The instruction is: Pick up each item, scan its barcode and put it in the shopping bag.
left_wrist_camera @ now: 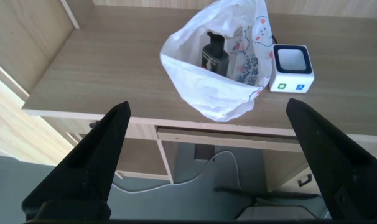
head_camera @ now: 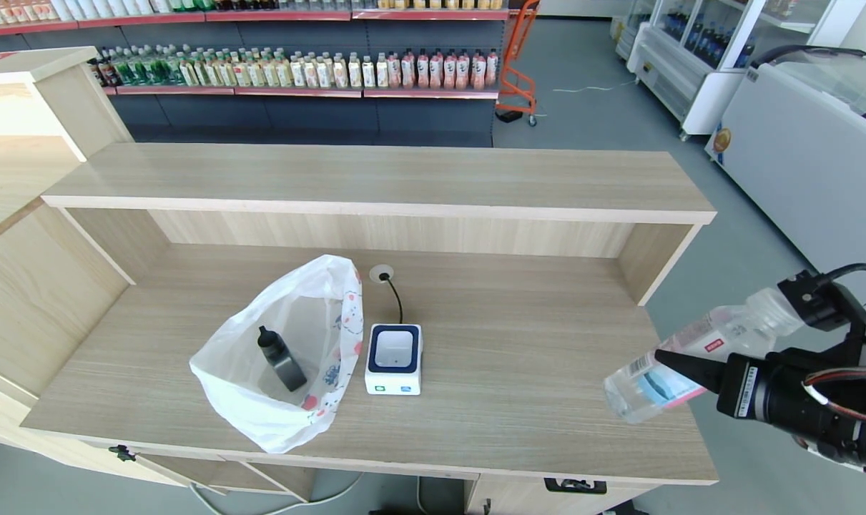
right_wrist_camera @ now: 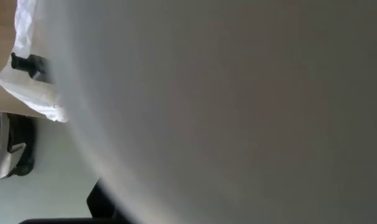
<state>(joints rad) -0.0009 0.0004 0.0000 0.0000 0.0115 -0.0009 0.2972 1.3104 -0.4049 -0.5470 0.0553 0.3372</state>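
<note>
My right gripper (head_camera: 679, 360) is shut on a clear plastic bottle (head_camera: 697, 348) with a pink and blue label, held tilted in the air off the counter's right end. The bottle's wall (right_wrist_camera: 238, 93) sits very close to the right wrist camera. A white shopping bag (head_camera: 261, 400) stands open on the counter's left half, with a black bottle (head_camera: 281, 357) upright inside it. Just right of the bag is the white and blue scanner (head_camera: 394, 359). My left gripper (left_wrist_camera: 207, 155) hangs open before the counter's front edge, short of the bag (left_wrist_camera: 201, 93), black bottle (left_wrist_camera: 214, 55) and scanner (left_wrist_camera: 291, 67).
The wooden counter (head_camera: 533, 343) has a raised back ledge (head_camera: 375, 179) and side walls. The scanner's black cable (head_camera: 397, 297) runs to a grommet hole behind it. Drawers (left_wrist_camera: 232, 140) sit under the front edge. Drink shelves (head_camera: 297, 71) and freezers (head_camera: 804, 136) stand beyond.
</note>
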